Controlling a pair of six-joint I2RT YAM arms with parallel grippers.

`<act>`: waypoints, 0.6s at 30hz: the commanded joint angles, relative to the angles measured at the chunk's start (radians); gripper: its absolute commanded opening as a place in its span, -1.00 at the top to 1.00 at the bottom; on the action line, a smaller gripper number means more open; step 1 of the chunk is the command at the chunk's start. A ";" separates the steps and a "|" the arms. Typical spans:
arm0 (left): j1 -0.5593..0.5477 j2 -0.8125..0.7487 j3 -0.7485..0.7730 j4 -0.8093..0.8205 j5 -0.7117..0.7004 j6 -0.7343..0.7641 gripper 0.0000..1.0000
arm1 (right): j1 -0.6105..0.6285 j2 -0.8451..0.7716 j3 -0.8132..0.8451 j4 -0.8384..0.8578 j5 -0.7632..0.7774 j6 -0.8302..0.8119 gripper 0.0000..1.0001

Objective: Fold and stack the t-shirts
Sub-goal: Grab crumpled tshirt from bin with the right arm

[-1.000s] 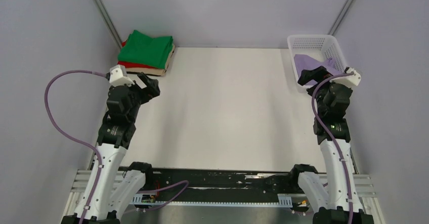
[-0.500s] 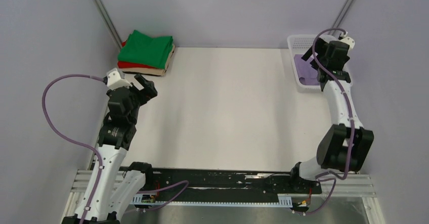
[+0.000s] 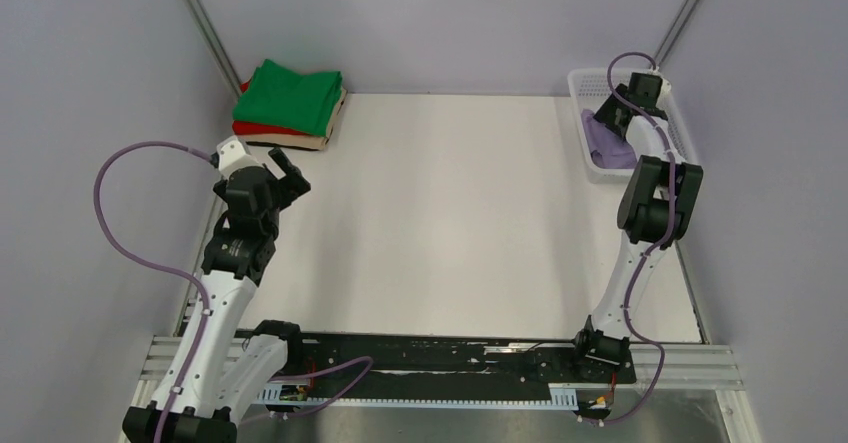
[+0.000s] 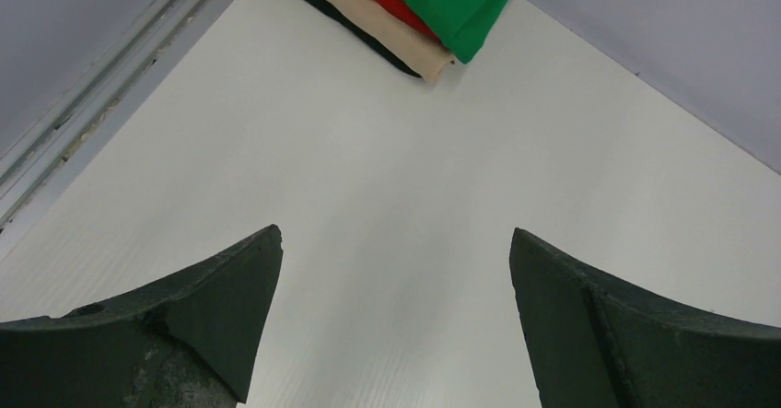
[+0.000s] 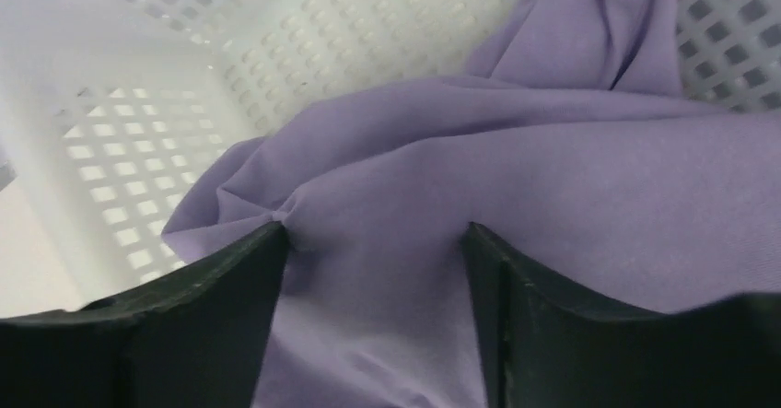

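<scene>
Lavender t-shirt (image 5: 553,150) (crumpled, in basket (image 5: 304,49)) under spread right gripper (image 5: 373,233).

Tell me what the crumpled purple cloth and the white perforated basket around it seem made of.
Lavender-purple t-shirt: soft matte fabric, probably cotton jersey; it bunches into loose folds without shine. White mesh basket: rigid moulded plastic, apparently, faintly glossy, with an even grid of square holes.
</scene>
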 commanded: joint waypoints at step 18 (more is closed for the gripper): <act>-0.001 -0.099 -0.022 -0.014 0.041 -0.043 -1.00 | 0.047 -0.569 0.008 0.118 -0.483 0.020 1.00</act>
